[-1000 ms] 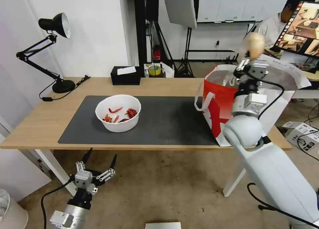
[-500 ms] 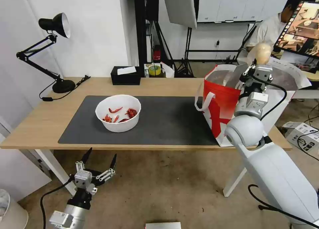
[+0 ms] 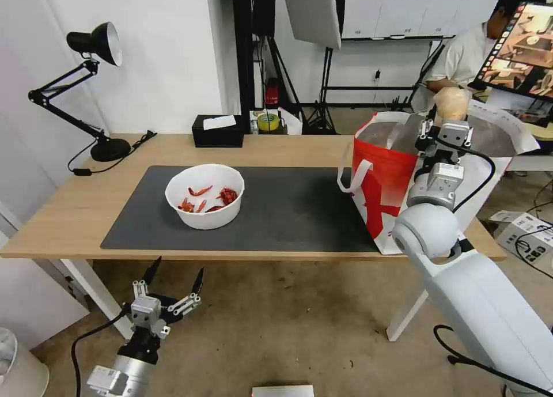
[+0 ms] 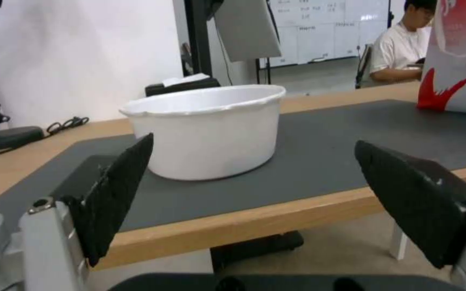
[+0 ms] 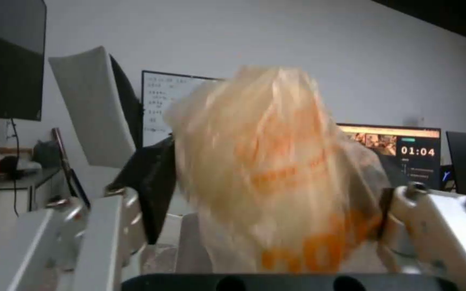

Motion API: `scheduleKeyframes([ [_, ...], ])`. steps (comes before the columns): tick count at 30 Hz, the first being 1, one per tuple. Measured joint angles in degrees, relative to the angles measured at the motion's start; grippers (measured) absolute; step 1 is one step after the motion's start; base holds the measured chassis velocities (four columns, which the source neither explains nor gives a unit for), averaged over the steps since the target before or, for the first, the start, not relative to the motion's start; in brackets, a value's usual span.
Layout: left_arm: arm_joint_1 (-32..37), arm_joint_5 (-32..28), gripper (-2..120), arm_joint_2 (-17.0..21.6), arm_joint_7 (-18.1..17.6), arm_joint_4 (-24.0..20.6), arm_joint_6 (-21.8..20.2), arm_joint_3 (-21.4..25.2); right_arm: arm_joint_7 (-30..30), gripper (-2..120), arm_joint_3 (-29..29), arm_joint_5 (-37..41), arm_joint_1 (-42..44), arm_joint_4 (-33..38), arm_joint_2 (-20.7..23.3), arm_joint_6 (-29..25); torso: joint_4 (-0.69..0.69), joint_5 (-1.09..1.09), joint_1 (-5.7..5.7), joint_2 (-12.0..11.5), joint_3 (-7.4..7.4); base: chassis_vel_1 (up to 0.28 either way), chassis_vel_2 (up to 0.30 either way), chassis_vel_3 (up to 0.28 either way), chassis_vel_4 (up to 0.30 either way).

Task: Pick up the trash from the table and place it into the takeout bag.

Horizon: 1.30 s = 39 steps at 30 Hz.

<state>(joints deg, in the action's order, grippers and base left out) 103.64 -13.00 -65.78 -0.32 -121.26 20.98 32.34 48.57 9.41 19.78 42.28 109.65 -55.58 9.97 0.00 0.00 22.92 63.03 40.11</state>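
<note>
Food bag [image 5: 276, 169] loose between opening right jaws above takeout bag [image 3: 386, 178]

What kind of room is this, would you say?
Probably a lab or studio workspace, not a home: a softbox on a stand, a whiteboard behind, and a person's computer monitor beside the light-wood table.

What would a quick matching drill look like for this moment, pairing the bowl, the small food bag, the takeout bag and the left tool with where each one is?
Things:
1. white bowl
2. small food bag
3. takeout bag
4. left tool

Places or states:
A. open, low in front of the table edge
B. standing at the table's right end
C. being released by the right tool above the tote's opening
D. on the dark grey mat, red scraps inside

Pairs: 1-D, 2-C, 3-B, 4-A
</note>
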Motion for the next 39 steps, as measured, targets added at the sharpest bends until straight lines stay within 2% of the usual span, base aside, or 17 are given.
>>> scheduleKeyframes([
  [1,0.0,0.0,100,0.0,0.0,-0.1,0.0,0.0,0.0,75,-0.1,0.2,0.1,0.1,0.1,0.1,0.0,0.0,0.0,0.0,0.0,0.0,0.0,0.0,0.0],
  [3,0.0,0.1,100,0.0,0.0,-0.1,0.0,0.0,-0.1,78,-0.1,0.3,0.2,0.2,0.1,0.1,0.0,0.0,0.0,0.0,0.0,0.0,0.0,0.0,0.0],
  [5,0.1,0.3,100,-0.1,0.0,-0.1,0.0,-0.1,-0.2,89,-0.2,1.0,0.4,0.4,0.4,0.5,0.0,0.0,0.0,0.0,0.0,0.0,0.0,0.0,0.0],
  [7,0.1,0.3,100,-0.1,0.0,-0.1,0.0,-0.1,-0.3,91,-0.2,1.1,0.4,0.4,0.4,0.6,0.0,0.0,0.0,0.0,0.0,0.0,0.0,0.0,0.0],
  [9,0.2,0.5,100,-0.2,0.0,-0.1,0.0,-0.1,-0.6,99,-0.3,2.0,0.3,0.6,0.6,1.1,0.0,0.0,0.0,0.0,0.0,0.0,0.0,0.0,0.0],
  [16,0.3,0.7,100,-0.3,0.0,-0.4,0.0,-0.2,-1.2,100,-1.4,5.5,-1.8,0.9,1.8,2.0,0.0,-0.01,0.0,0.0,0.0,0.0,0.0,0.0,0.0],
  [24,0.3,0.7,100,-0.2,0.0,-0.4,0.0,-0.1,-1.2,100,-1.7,5.8,-2.4,0.8,1.6,2.1,0.0,0.0,0.0,0.0,0.0,0.0,0.0,0.0,0.0],
  [39,-0.2,0.3,100,0.0,-0.1,-0.1,0.0,-0.1,-3.2,100,-1.3,7.3,0.6,3.8,1.6,1.5,0.0,0.0,0.0,0.0,0.0,0.0,0.0,0.0,0.0],
])
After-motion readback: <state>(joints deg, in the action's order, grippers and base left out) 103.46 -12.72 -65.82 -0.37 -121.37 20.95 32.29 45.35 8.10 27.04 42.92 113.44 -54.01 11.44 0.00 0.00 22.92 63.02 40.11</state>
